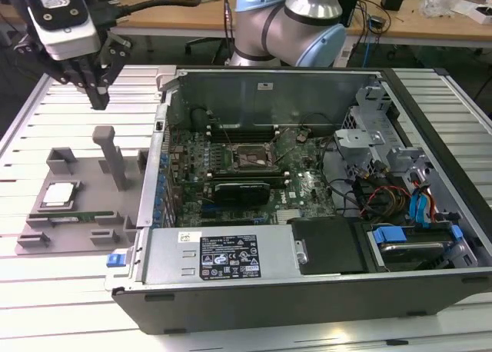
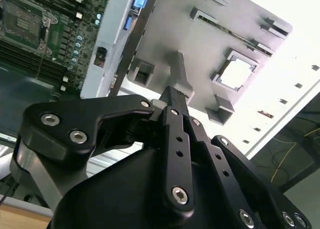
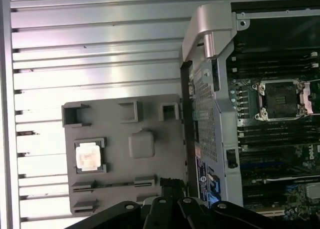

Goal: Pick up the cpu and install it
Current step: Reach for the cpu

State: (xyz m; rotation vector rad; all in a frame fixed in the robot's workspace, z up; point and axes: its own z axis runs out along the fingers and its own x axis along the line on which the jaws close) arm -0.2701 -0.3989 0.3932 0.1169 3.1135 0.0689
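1st kid: What is the biggest thing?

2nd kid: The metal table (image 1: 46,290) with the long slats. The computer case (image 1: 307,290) lies on it with its side off.

1st kid: What comes after the case?

2nd kid: The robot arm (image 1: 307,21), past the far wall of the case. Then 1 grey tray (image 1: 84,171), flat on the table, just beside the case on the exterior view's left.

1st kid: Where is the gripper?

2nd kid: The gripper (image 1: 98,97) hangs in the air outside the case, on that same side, over the far end of the tray. In the second wrist view its 2 fingers (image 2: 173,114) are pressed together and hold nothing.

1st kid: What are the small things?

2nd kid: 1 tall post (image 1: 111,156) stands on the tray, near the case wall. The socket (image 3: 281,100) sits on the green board inside the case.

1st kid: And the cpu?

2nd kid: The cpu (image 1: 60,194) lies flat in a square pocket of the tray, shiny side up. It is outside the case, well apart from the socket. The post stands between it and the case. The gripper does not touch it.
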